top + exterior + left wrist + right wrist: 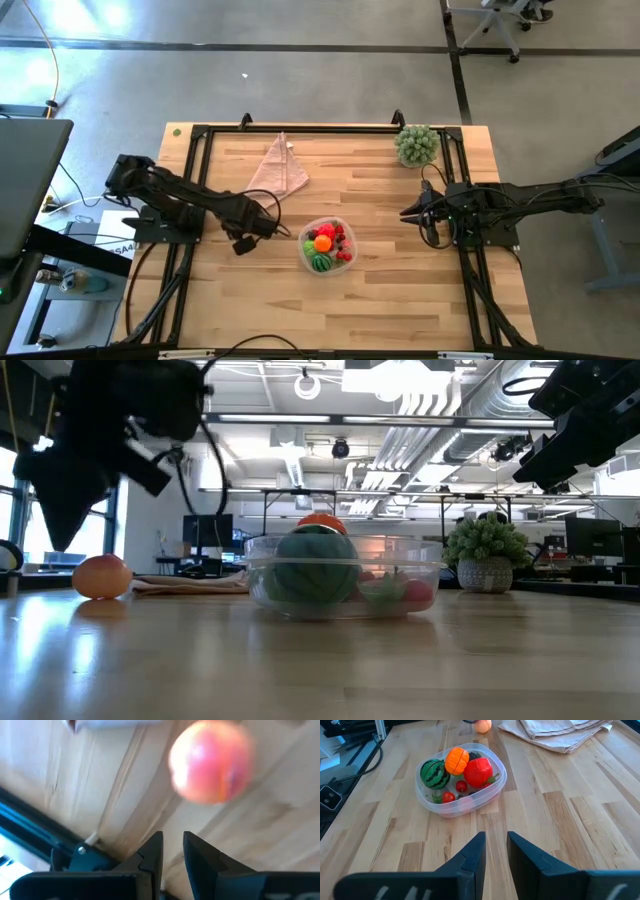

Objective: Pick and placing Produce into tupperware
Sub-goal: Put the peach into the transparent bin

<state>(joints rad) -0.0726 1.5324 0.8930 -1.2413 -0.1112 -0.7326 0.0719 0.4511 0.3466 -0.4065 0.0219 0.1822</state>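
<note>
**Peach out on the desk, tub already loaded**

No brand, label or writing can be read in any view, save a scrap of writing by the desk's left edge in the high view.

From above, the tub [327, 246] sits mid-desk holding the melon [320, 262], orange [322, 242] and a red apple [329, 231]. The left tool [241, 245] hovers left of it; the right tool [409, 214] waits to its right. The cloth [280, 166] and plant [416, 144] lie at the far edge.

At desk level, the peach [101, 576] rests on the desk [320, 660], left of the tub; the left arm is a dark blur.

The left wrist shows the peach blurred, fingers nearly together, empty.

The right wrist shows fingers narrowly parted, empty; the peach is cut off.
</note>
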